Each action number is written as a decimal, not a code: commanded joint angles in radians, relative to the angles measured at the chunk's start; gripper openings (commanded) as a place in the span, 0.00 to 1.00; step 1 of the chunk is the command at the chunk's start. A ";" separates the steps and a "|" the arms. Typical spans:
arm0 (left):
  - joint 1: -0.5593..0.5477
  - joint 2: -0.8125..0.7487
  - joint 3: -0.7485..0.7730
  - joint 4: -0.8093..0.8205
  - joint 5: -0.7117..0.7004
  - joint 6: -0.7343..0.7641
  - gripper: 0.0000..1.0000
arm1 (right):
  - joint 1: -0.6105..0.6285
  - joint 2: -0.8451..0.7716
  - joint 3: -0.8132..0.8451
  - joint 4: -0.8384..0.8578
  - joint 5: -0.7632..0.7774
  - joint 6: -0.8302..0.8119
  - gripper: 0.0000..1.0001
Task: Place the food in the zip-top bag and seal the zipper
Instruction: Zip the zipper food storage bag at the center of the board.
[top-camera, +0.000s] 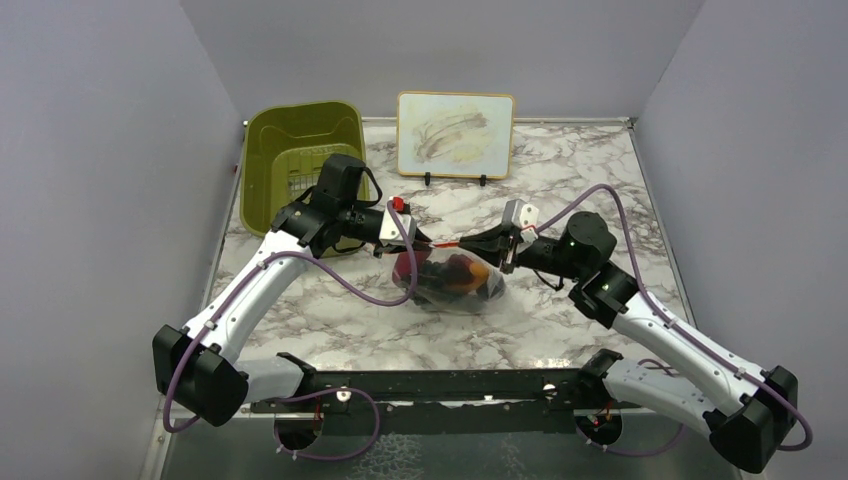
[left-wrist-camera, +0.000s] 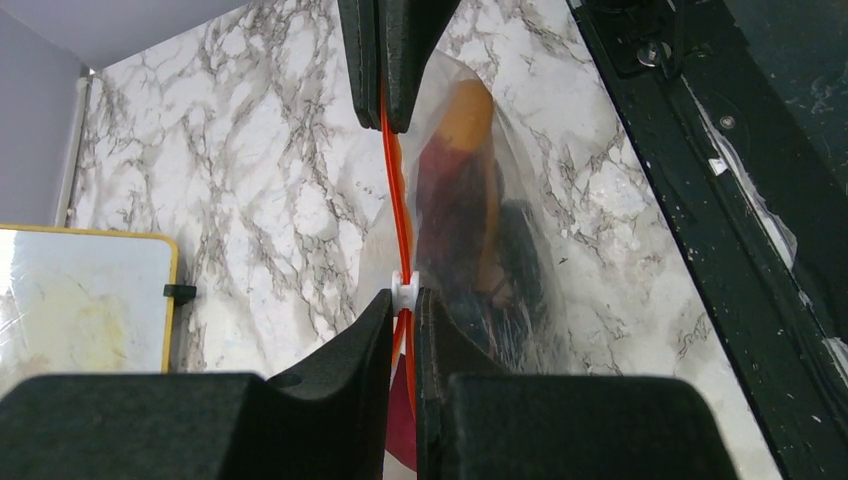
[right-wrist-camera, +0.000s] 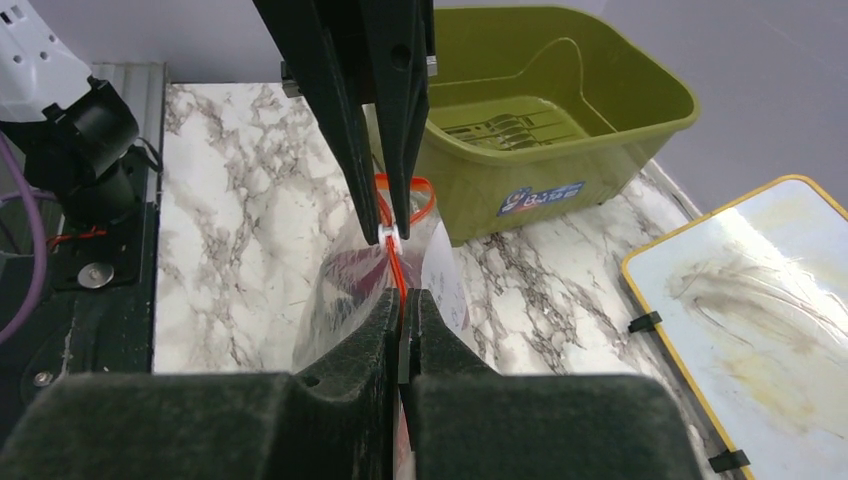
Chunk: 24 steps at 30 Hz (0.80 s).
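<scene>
Marbled tabletop (top-camera: 330, 320) is carrying the sagging zip-top bag (top-camera: 455, 292) mid-scene, food (top-camera: 460, 272) bulging inside, while left tool (top-camera: 420, 240) and right tool (top-camera: 472, 243) are both clenching its zipper (top-camera: 447, 244). That film is looking floppy and slippery, so the stiffer strip is seeming the safest hold.
</scene>
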 joint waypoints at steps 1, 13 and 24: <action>0.007 -0.020 0.026 0.003 -0.015 -0.013 0.00 | -0.004 -0.042 0.003 0.017 0.097 -0.012 0.01; 0.006 -0.060 -0.004 0.004 -0.077 -0.041 0.00 | -0.004 -0.098 0.048 -0.069 0.307 -0.113 0.01; 0.006 -0.105 -0.035 0.004 -0.123 -0.077 0.00 | -0.004 -0.139 0.058 -0.098 0.423 -0.125 0.01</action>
